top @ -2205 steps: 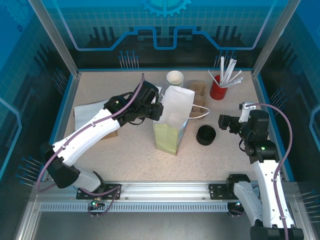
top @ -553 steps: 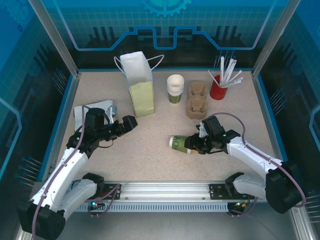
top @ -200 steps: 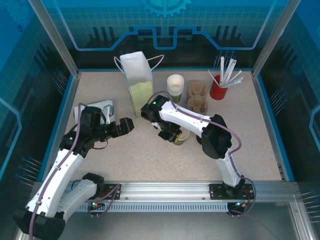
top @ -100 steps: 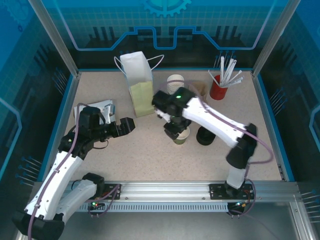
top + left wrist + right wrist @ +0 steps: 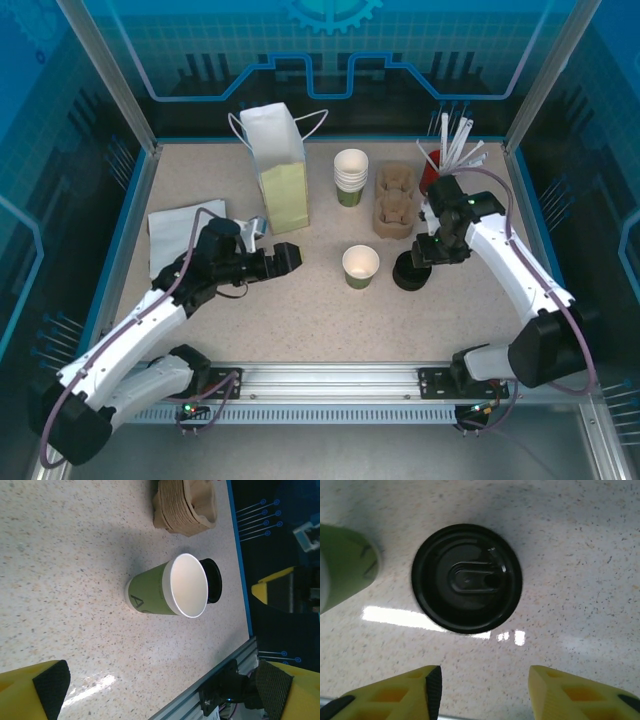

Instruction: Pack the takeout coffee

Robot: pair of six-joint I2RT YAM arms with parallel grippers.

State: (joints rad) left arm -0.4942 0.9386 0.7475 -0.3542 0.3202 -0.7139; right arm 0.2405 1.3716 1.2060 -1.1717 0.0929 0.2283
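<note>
R: my right gripper parted, empty, lid stack directly beneath for picking | L: my left gripper wide, empty | cup upright, lidless, ahead of it, ready for capping

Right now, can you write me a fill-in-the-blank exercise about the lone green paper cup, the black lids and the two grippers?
The small olive-green paper cup stands ____ and has no lid on.
The open right gripper points down at the stack of round black plastic ____.
The left gripper is ____ and holds nothing.
Missing words: upright; lids; open.
</note>
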